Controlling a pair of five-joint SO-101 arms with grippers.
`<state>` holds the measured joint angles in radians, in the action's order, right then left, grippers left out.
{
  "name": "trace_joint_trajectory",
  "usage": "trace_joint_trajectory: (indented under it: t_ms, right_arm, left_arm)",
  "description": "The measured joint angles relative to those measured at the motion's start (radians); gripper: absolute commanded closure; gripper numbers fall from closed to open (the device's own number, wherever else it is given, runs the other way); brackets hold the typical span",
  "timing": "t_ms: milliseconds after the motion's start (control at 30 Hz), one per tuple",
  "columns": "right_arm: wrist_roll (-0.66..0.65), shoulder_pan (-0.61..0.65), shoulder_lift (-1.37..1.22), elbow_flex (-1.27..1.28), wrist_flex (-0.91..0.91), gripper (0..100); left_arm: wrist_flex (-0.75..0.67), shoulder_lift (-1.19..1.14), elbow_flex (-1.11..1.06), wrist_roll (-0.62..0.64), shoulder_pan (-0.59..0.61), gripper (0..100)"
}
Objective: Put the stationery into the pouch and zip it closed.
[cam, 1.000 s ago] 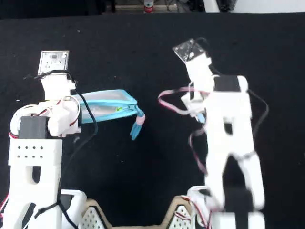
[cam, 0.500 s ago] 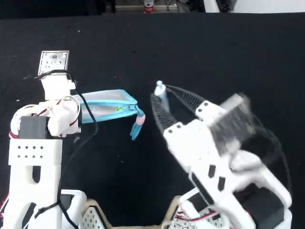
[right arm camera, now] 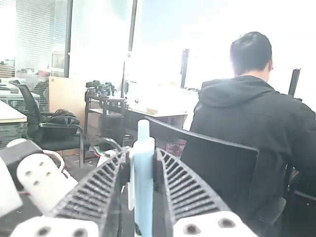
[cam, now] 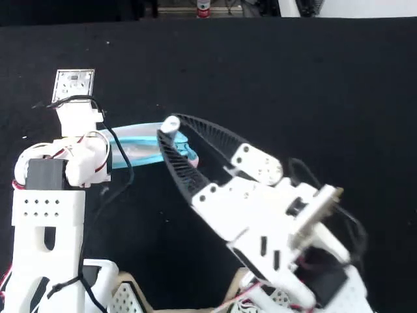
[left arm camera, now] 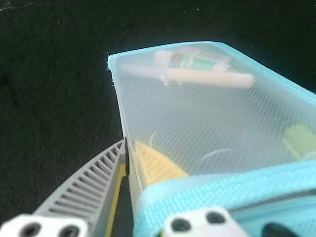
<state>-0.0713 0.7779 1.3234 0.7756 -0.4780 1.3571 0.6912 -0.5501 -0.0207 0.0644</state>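
The teal see-through pouch (cam: pixel 140 140) lies on the black table beside the left arm. My left gripper (left arm camera: pixel 131 158) is shut on the pouch's (left arm camera: pixel 207 123) edge near the zipper band. A white stick and a green-labelled item show inside it. My right gripper (cam: pixel 172 135) reaches across from the right, its black ribbed fingers (cam: pixel 195 134) over the pouch's right end. It is shut on a light blue pen (cam: pixel 171 124) with a white tip. In the right wrist view the pen (right arm camera: pixel 143 133) stands upright between the fingers of the right gripper (right arm camera: pixel 142 157).
A white square tag (cam: pixel 73 83) is mounted on the left arm. Both arm bases stand at the table's front edge. The black tabletop (cam: pixel 313 85) stretches wide to the right and rear. A small bottle (cam: pixel 203 8) stands beyond the back edge.
The right arm has swung up and to the left, carrying the pen from the table's right side to above the pouch's right end. The left arm and pouch stayed still.
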Motion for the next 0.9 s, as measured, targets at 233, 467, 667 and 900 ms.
trace_joint_trajectory:
  t_ms: [233, 467, 667, 900]
  right_arm:
    - [0.000, 0.000, -0.005, 0.190, 0.236, 98.8]
    - [0.000, 0.000, -0.005, 0.331, 0.344, 98.8]
    - [0.000, 0.000, -0.005, 0.431, 0.371, 94.8]
    - [0.020, 0.003, -0.006, 0.425, 0.215, 85.1]
  left_arm:
    - [0.000, 0.000, 0.000, 0.000, 0.000, 97]
    - [0.000, 0.000, 0.000, 0.000, 0.000, 97]
    - [0.000, 0.000, 0.000, 0.000, -0.002, 97]
    - [0.000, 0.000, 0.000, 0.000, -0.002, 97]
